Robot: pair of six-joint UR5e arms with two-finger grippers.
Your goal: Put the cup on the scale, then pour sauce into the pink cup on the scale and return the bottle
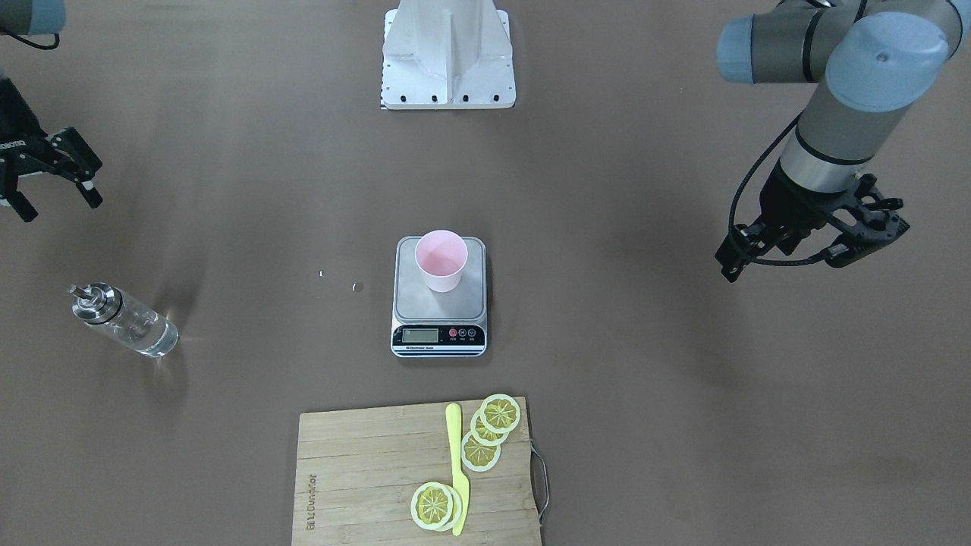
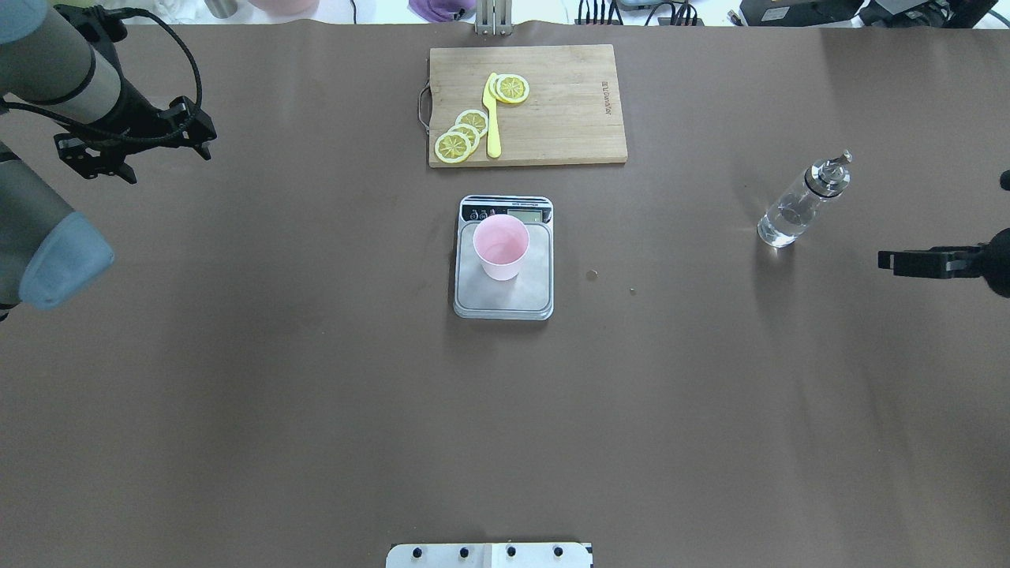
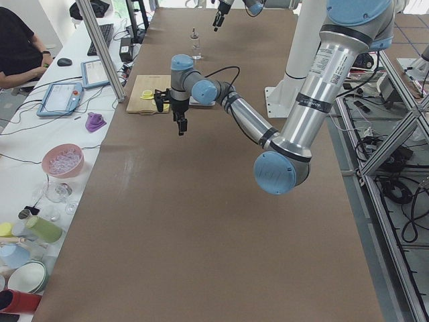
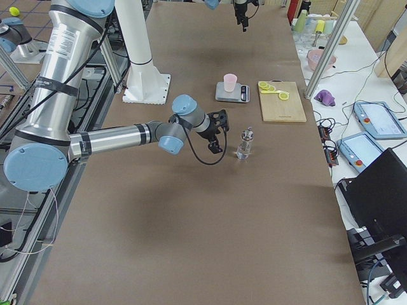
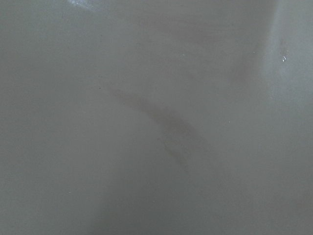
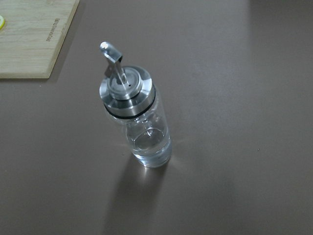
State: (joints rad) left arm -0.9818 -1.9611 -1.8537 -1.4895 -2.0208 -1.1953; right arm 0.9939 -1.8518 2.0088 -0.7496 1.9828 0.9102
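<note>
Pink cup (image 1: 441, 258) sits on the scale (image 1: 470, 300), ready for pouring; the bottle (image 1: 125, 318) stands on the desk (image 1: 607, 425) near the right pincer (image 1: 61, 206), spread wide and empty, seemingly lining up a grasp. Left pincer (image 1: 818, 250), open and empty, idles well apart.

The cup (image 2: 500, 246) stands on the scale (image 2: 505, 298), toward its display end, in the middle of the surface (image 2: 316, 394). Past the scale, away from the robot, lies a cutting board (image 2: 564, 110) carrying lemon slices (image 2: 454, 146) and a knife (image 2: 493, 130) among them. The bottle (image 2: 795, 209) stands upright well off to the robot's right. The right tool (image 1: 59, 203) is near it, not touching.
</note>
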